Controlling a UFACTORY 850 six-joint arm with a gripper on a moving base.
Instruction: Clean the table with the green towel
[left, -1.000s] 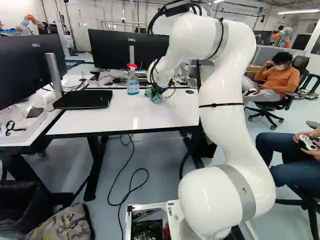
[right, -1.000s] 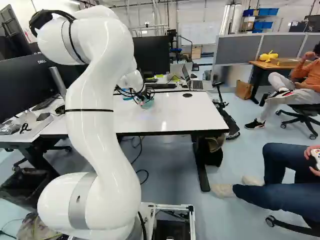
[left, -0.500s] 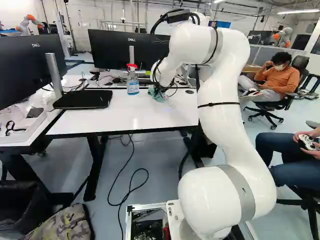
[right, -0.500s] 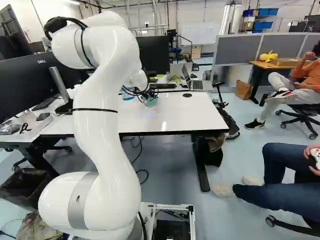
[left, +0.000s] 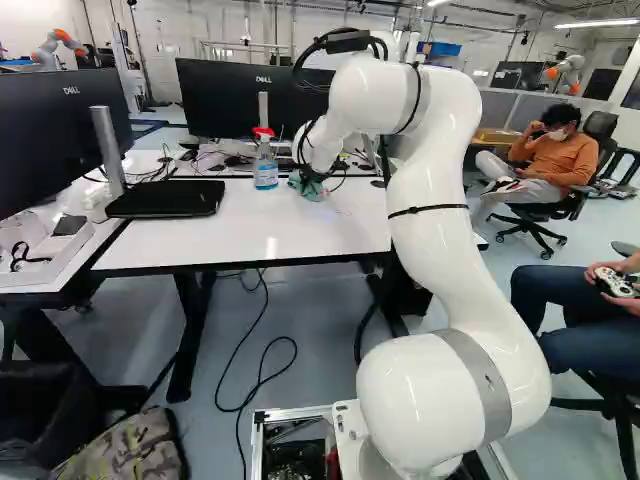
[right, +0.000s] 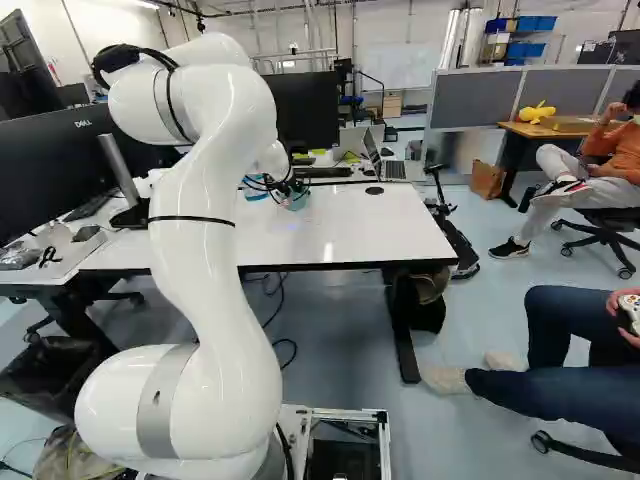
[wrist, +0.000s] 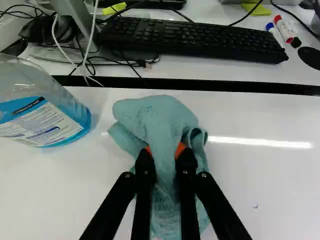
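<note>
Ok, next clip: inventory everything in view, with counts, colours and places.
Main table: 1, white, ahead of base
Towel: 1, green, on the table
Spray bottle: 1, clear, blue liquid, red top, beside towel
Keyboard: 1, black, beyond towel
Markers: at least 2, white, by keyboard
Laptops: 2, grey beyond table, black by left monitor
Large monitors: 2, black, left base view
Bin: 1, black, floor
Bag: 1, camouflage, floor
Chairs: 2, black, left base view's right
Another robot: 2, white and orange, background
Arm: 1, white, reaching over table
Fingers: 2, black, orange pads, shut on towel
</note>
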